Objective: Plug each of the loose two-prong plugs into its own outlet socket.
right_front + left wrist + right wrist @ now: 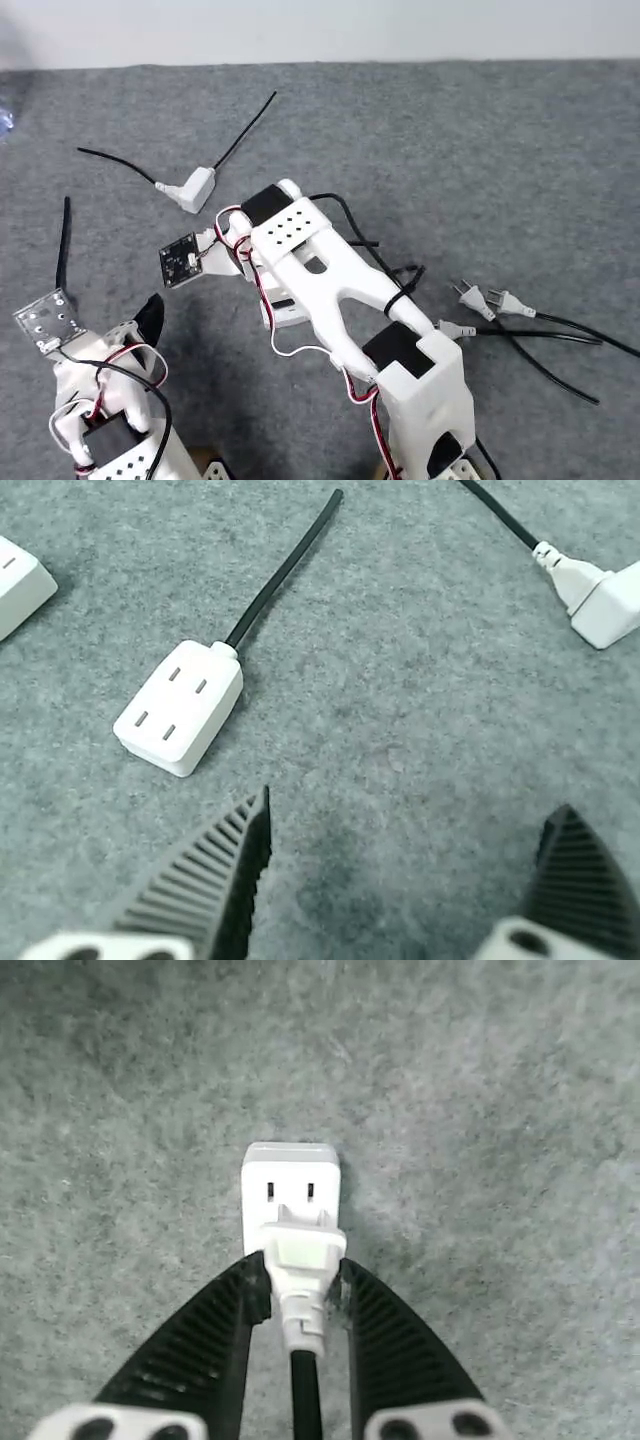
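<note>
The right gripper (300, 1272) pinches a white two-prong plug (300, 1255) by its body, prongs lined up at the slots of an outlet socket (290, 1175), apparently to press it home. The left gripper (411, 805) hovers, fingers spread wide, near a second socket block (180, 708). Three loose plugs (505, 302) lie at the high view's right.

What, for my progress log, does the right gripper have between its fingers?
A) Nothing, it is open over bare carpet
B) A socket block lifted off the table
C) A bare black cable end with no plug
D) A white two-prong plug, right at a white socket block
D: in the right wrist view the right gripper is shut on a white plug whose front meets the white socket block.
</note>
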Controlling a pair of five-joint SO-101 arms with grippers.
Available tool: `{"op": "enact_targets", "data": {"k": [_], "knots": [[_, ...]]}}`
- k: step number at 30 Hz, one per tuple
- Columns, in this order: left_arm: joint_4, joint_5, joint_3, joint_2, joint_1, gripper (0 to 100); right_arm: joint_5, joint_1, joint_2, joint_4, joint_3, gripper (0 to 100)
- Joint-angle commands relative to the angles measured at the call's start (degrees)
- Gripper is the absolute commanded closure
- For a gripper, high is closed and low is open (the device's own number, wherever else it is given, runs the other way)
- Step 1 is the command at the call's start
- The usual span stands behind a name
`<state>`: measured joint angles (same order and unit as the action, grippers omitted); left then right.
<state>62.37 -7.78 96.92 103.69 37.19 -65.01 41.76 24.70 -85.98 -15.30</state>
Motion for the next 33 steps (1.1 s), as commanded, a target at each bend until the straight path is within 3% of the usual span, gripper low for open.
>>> {"op": "enact_targets", "data": {"k": [1,20,33], "knots": [[0.18,0.62,-0.4,0.62,0.44,60,-0.53,0.22,-0.57,1.19,0.0,99.1],[0.18,0.62,-0.4,0.62,0.44,60,-0.44,2.59,-0.57,-3.65,0.26,99.1],[0.18,0.62,-0.4,0.62,0.44,60,-0.44,3.21,5.76,-0.57,1.49,99.1]]}}
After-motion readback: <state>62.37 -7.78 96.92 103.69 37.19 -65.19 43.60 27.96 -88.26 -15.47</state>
